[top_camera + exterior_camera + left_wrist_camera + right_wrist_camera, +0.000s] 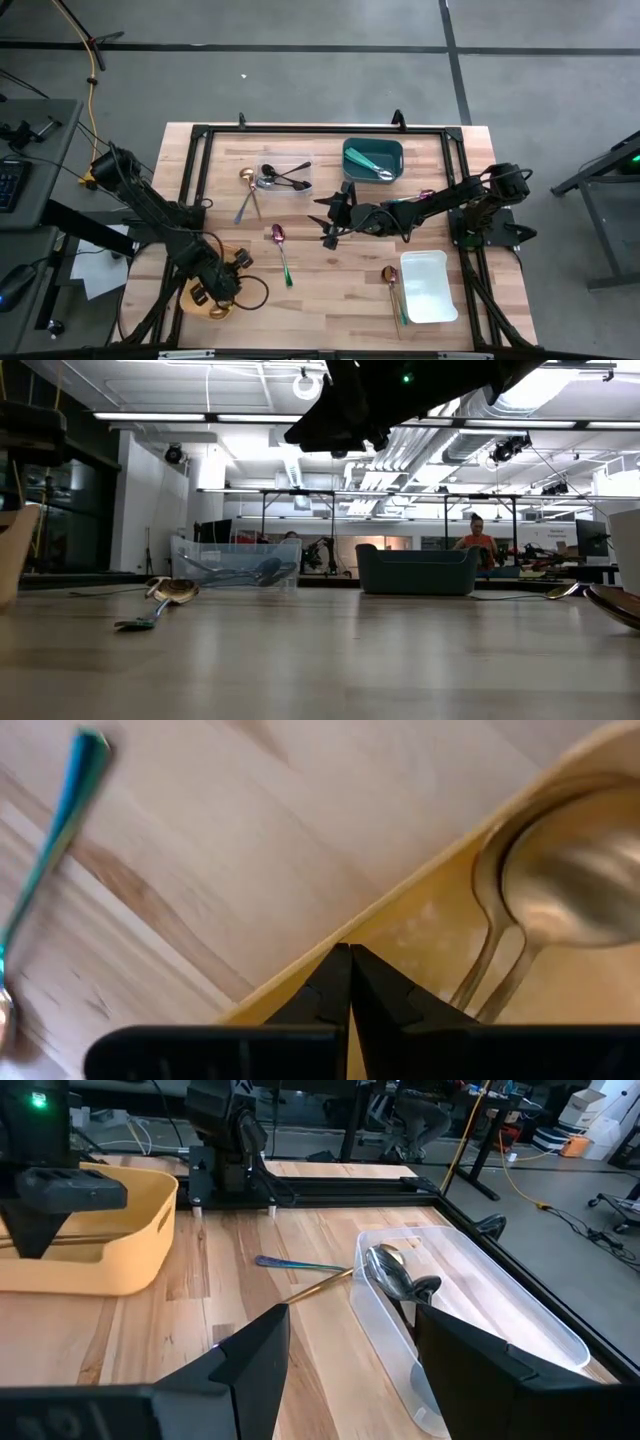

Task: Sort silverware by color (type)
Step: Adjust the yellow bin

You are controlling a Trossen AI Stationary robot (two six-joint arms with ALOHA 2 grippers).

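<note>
My left gripper (pixel 215 290) is shut and hangs over the yellow container (pixel 200 300) at the table's near left; two gold spoons (pixel 560 880) lie inside it. My right gripper (pixel 332 218) is open above the table's middle and holds nothing. Dark spoons (pixel 285 178) lie in the clear container (pixel 470 1310). Teal utensils (pixel 370 160) lie in the teal container (pixel 372 145). On the bare wood lie a gold spoon (pixel 246 178) crossed by a bluish-handled one (pixel 243 208), a pink-headed, green-handled spoon (pixel 281 252), and another spoon (pixel 392 285) beside the white container (pixel 428 290). My left gripper's shut fingertips (pixel 335 982) stand right at the yellow container's rim (pixel 420 885), coming from above. Whether they touch the rim I cannot tell.
A black frame (pixel 200 135) runs round the tabletop's edges. The clear and teal containers stand side by side near the middle of the far edge, the yellow and white ones near the near corners, with open wood (pixel 330 290) between them at the near middle. In the low view a person (pixel 476 535) sits far off in the room behind.
</note>
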